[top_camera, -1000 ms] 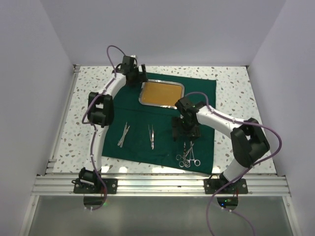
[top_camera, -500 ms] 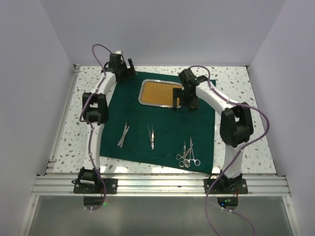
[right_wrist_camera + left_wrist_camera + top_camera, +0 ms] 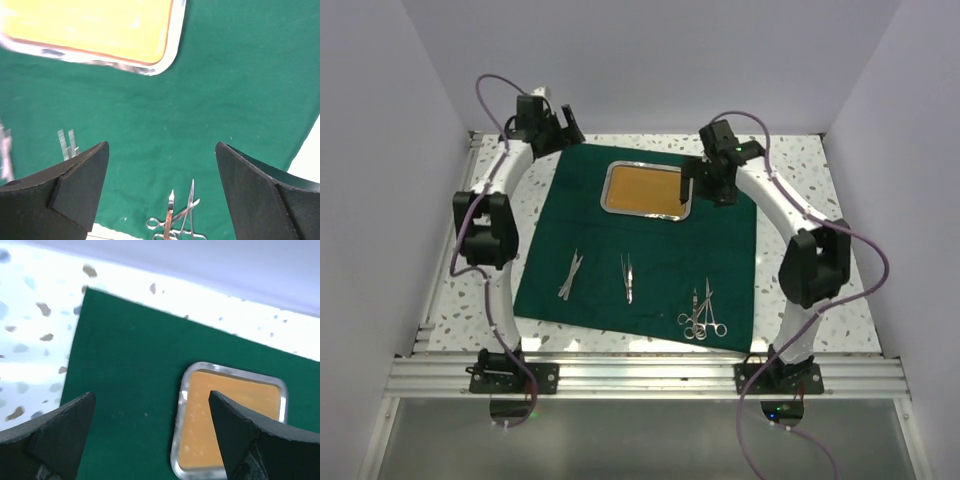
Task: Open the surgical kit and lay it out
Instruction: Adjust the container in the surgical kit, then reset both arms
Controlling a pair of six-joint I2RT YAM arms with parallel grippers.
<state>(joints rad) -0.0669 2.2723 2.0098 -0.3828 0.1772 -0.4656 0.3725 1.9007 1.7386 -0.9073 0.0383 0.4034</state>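
Lifting clear toward the far corners, both pairs of jaws hang open and empty; the cloth lies flat, tray and tools laid out: seemingly finished.

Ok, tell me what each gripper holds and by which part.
Nothing is held. The left gripper and the right gripper are both open and empty, above the dark green cloth wrap.

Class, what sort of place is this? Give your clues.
Likely a robotics test cell: plain white walls box in a speckled table, left arm and right arm bolted to a metal rail, instruments on green cloth.
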